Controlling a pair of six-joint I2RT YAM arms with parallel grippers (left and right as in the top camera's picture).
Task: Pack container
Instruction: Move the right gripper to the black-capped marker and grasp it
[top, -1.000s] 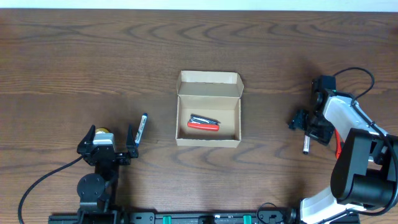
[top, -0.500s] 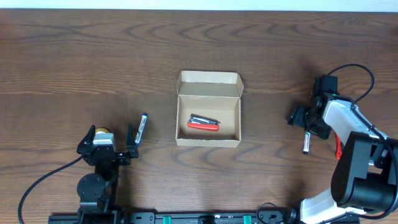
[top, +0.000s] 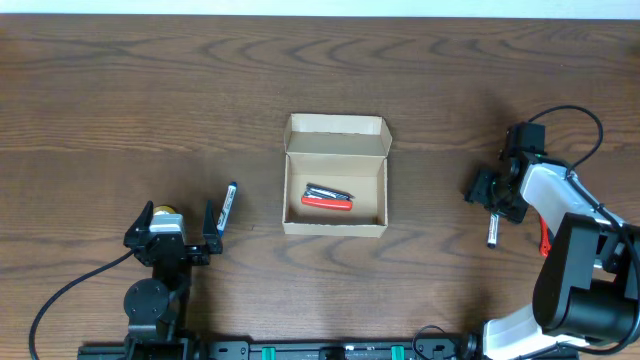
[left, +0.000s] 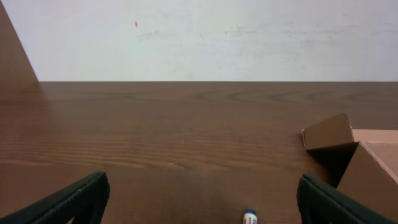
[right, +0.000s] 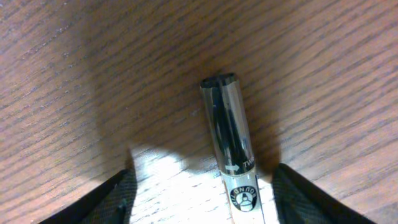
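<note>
Slightly shifted since a second ago at the right end effector (right: 205, 196), fingers spread astride the pen (right: 233, 162). Pickup step: needs closing, then carrying to the lid-up container (top: 335, 188) in the middle of the tabletop (top: 150, 80). Left end effector (left: 202, 205) likewise spread, idle.

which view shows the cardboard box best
Overhead: the whole container shows, lid open, a red tool inside. Left wrist catches only a side tab and wall at its right edge; right wrist shows none of it.
</note>
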